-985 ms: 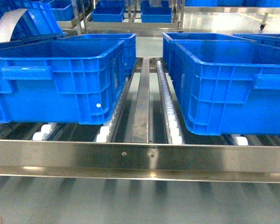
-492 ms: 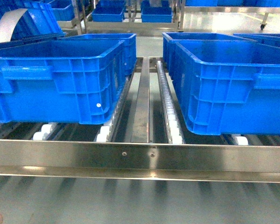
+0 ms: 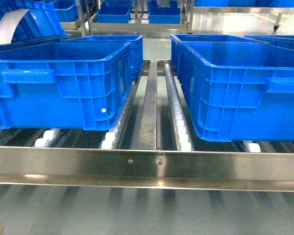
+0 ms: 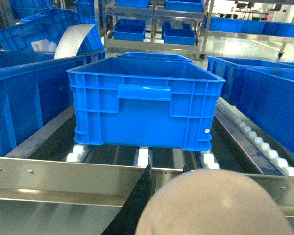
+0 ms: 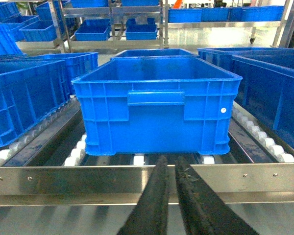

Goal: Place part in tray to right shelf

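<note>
Two big crates (image 3: 63, 83) sit side by side on the shelf (image 3: 147, 164), riding white rollers (image 3: 179, 122) behind the shiny front rail, with a steel divider running back between them. Behind, more racks of crates line a bright room with a glossy floor, and a white curved strip (image 3: 9, 24) pokes out of a crate far left. Now the arms: both wrist cameras look level over the rail, each square on a crate. The right gripper (image 5: 170, 162) hangs low in front of the rail, its two dark fingers (image 5: 154, 205) pressed nearly together with only a slit between them and nothing in it. The left gripper (image 4: 166, 171) shows just one dark finger (image 4: 137, 205) clearly, rising beside the beige, rounded part (image 4: 215, 203), which fills the bottom of that view just short of the rail. Whether that gripper is clamped on the part I cannot tell, since the beige bulk hides the far side. The part I can see in the left wrist view. Against half a second and a full second ago, the head view is the same: crates, rail and rollers have not shifted.
</note>
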Available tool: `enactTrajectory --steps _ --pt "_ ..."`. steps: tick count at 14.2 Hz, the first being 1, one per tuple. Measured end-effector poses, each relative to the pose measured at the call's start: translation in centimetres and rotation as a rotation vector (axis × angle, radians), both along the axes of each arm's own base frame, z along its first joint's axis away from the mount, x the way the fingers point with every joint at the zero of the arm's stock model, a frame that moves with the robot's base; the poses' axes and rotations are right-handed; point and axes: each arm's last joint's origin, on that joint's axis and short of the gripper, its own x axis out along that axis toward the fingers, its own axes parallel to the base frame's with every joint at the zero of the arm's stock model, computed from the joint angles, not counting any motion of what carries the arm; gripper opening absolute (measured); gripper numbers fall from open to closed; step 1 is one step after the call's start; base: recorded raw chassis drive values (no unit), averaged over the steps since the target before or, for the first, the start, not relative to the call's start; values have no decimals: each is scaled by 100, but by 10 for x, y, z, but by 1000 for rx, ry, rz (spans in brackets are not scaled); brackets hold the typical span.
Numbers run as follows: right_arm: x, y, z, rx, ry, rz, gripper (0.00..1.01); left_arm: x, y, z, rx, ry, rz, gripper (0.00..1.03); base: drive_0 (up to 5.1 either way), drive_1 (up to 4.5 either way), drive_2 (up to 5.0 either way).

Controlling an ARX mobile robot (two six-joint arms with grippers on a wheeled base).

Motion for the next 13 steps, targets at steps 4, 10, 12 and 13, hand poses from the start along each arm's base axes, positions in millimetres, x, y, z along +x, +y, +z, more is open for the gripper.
enactTrajectory --steps 4,10,12,13 --pt "0 0 0 0 0 0 71 0 0 0 0 0 0 12 0 0 0" --pt "0 0 0 0 0 0 98 0 0 0 0 0 1 12 0 0 0" --pt "0 0 0 0 0 0 98 0 0 0 0 0 0 12 0 0 0" --pt "0 0 0 0 0 0 98 0 0 0 0 0 1 12 0 0 0"
